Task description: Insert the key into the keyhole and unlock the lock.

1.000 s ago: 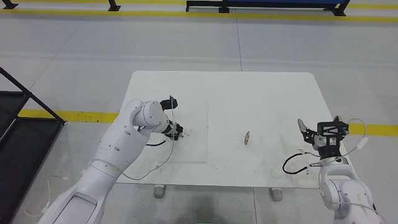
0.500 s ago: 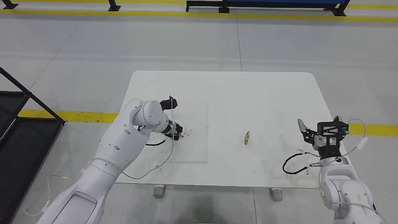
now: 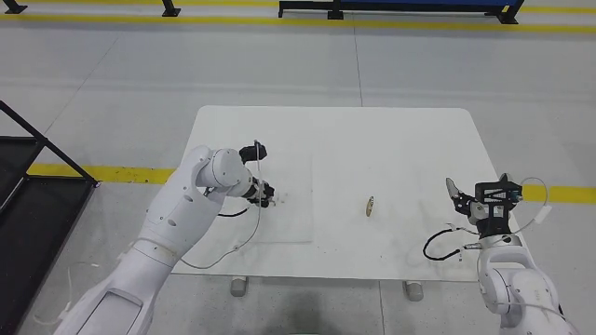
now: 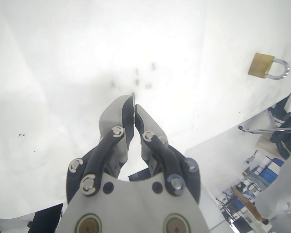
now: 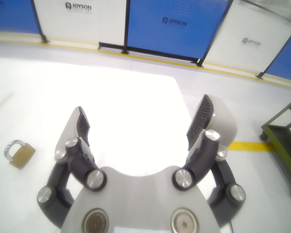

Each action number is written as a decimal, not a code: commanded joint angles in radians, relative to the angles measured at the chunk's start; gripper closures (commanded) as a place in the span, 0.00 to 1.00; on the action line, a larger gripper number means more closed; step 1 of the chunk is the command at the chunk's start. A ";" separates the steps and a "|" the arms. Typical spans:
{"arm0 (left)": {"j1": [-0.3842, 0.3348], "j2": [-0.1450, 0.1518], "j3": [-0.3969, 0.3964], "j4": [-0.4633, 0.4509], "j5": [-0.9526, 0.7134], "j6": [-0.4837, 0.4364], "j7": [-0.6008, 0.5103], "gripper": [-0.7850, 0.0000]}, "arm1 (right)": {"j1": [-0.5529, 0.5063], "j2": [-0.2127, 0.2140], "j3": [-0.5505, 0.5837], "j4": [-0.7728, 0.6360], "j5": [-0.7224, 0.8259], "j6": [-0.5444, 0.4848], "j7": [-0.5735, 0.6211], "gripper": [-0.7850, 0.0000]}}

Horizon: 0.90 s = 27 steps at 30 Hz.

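Note:
A brass padlock (image 3: pixel 370 207) with a silver shackle lies flat near the middle of the white table (image 3: pixel 400 140); it also appears as the padlock (image 4: pixel 260 65) and the padlock (image 5: pixel 21 156). My left gripper (image 3: pixel 266 195) stays low over the table's left half, well left of the padlock. In the left wrist view this left gripper (image 4: pixel 133 101) is shut on the key (image 4: pixel 134 96), a thin metal edge showing at the fingertips. My right gripper (image 3: pixel 479 186) sits at the table's right edge, and in its own view the right gripper (image 5: pixel 143 107) is open and holds nothing.
A thin white sheet (image 3: pixel 289 228) covers the table's left part under my left gripper, with small dark specks (image 4: pixel 145 78) just ahead of the fingertips. A black rack (image 3: pixel 28 195) stands left of the table, a green cart (image 5: pixel 283 134) to the right.
My left gripper has shifted very slightly left and away from the table's front edge. The padlock and the right arm have not moved.

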 commanded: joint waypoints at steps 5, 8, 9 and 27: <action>0.079 0.017 -0.078 -0.114 -0.065 -0.011 0.026 1.00 | 0.000 0.000 0.000 0.000 0.000 0.000 0.000 0.00; 0.136 0.026 -0.137 -0.160 -0.143 -0.046 0.045 1.00 | 0.000 0.000 0.000 0.000 0.000 0.000 0.000 0.00; 0.157 0.029 -0.158 -0.172 -0.174 -0.060 0.053 1.00 | 0.000 0.000 0.000 0.000 0.000 0.000 0.000 0.00; 0.342 0.062 -0.442 0.011 -0.842 -0.441 -0.024 1.00 | 0.000 0.000 0.000 0.000 0.000 0.000 0.000 0.00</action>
